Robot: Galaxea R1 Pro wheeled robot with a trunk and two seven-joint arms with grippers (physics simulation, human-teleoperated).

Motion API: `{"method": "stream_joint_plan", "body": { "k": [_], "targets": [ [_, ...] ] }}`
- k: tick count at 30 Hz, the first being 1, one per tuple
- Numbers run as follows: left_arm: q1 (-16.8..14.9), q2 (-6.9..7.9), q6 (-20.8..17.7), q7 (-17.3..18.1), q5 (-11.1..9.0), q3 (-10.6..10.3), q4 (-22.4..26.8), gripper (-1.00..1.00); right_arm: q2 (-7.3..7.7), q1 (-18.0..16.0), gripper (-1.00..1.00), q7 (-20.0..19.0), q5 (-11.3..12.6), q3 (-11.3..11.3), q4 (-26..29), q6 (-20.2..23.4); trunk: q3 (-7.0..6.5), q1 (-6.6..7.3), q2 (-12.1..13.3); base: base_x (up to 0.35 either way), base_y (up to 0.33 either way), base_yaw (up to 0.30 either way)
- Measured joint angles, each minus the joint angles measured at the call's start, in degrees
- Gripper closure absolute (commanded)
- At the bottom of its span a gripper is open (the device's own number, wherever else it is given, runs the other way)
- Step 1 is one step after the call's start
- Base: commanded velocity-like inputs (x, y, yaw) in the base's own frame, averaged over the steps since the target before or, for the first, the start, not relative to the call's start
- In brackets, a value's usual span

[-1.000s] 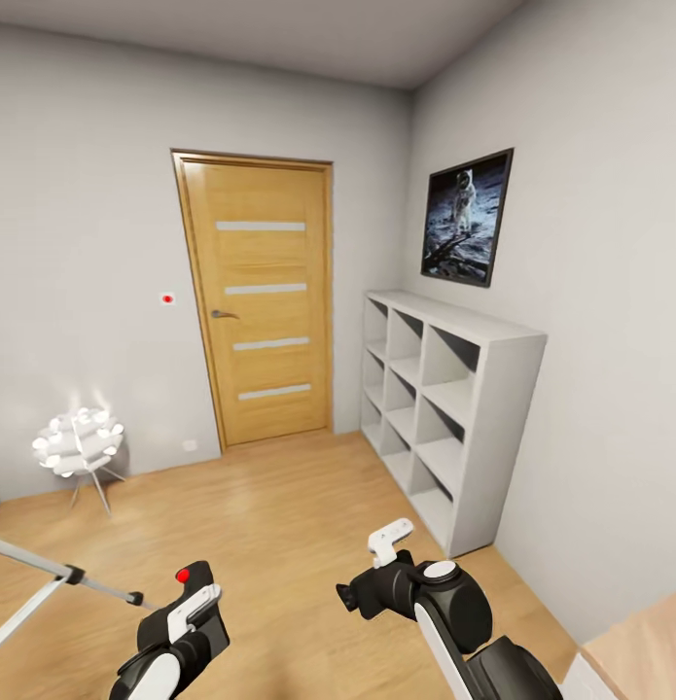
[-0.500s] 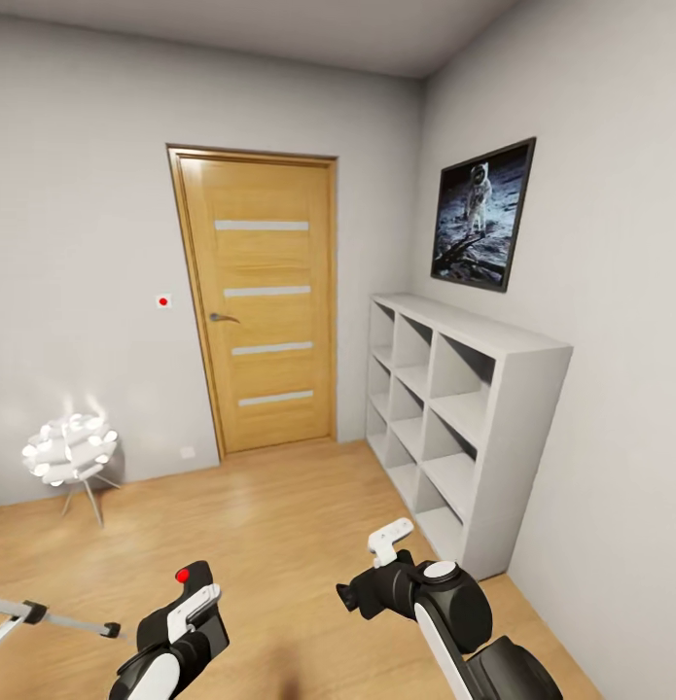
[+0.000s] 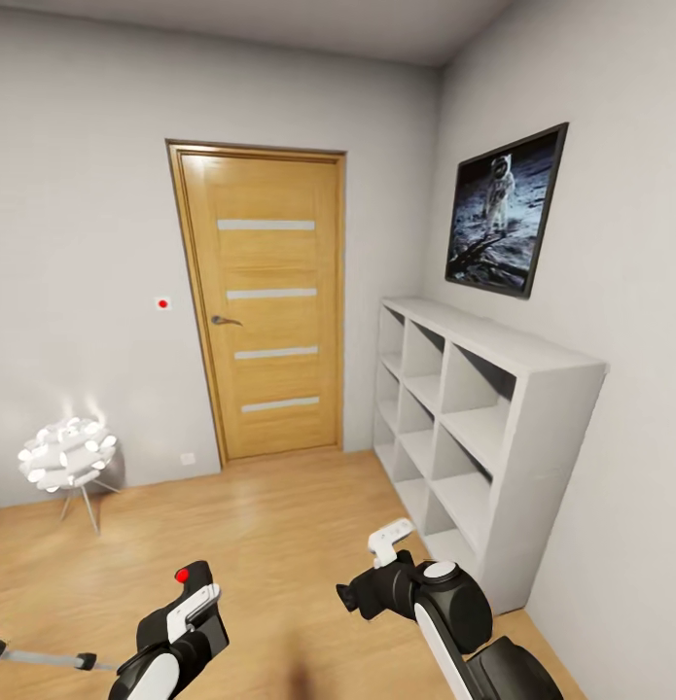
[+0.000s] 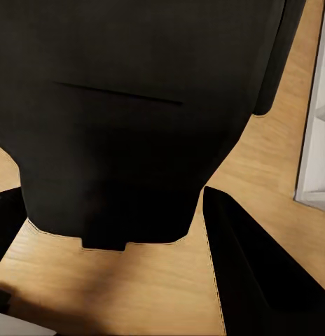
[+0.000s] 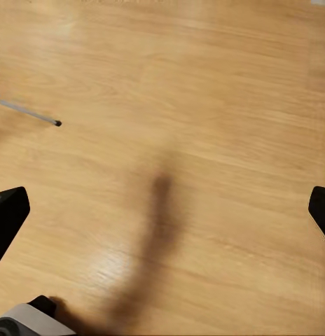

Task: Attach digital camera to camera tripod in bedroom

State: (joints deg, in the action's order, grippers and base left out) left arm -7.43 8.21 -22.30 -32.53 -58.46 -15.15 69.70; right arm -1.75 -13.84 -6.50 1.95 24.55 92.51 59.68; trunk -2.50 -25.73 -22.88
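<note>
I see open plank floor (image 3: 279, 525) across the middle of the frame. The white shelves (image 3: 479, 428) wall off the right, a lamp (image 3: 65, 457) stands at left, and a tripod leg (image 3: 46, 659) (just its tip) crosses the lower left corner.

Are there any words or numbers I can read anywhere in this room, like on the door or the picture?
None: no readable words or numbers.
The door has plain pale strips only.
The astronaut picture has no caption.
The small wall plate shows a red dot, no letters.
The digital camera shows a red button, no label.
</note>
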Motion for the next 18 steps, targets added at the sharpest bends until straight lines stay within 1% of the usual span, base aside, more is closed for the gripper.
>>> {"method": "stream_joint_plan", "body": {
  "k": [4,10,13,18],
  "targets": [
    [0.0,0.05,0.03,-0.01,-0.04,0.01,0.0,1.0,0.0,0.02,-1.0,0.0,0.0,0.0,0.0,0.0,0.0,0.0,0.0,0.32,-0.038,0.225],
    [0.0,0.1,0.04,0.03,-0.06,0.18,-0.04,1.0,0.01,0.03,-1.0,-0.01,-0.01,0.0,0.0,0.0,0.0,0.0,0.0,0.303,0.061,0.237],
    [0.0,0.12,0.06,0.01,-0.04,0.23,-0.05,1.0,0.0,0.04,-1.0,0.0,-0.01,0.03,0.0,0.0,0.0,-0.02,0.01,0.164,0.036,0.241],
    [0.01,0.12,0.05,0.05,-0.06,0.28,-0.06,1.0,0.0,0.03,-1.0,0.01,-0.01,0.02,-0.01,0.01,0.0,-0.03,0.0,0.069,0.015,0.241]
  ]
}}
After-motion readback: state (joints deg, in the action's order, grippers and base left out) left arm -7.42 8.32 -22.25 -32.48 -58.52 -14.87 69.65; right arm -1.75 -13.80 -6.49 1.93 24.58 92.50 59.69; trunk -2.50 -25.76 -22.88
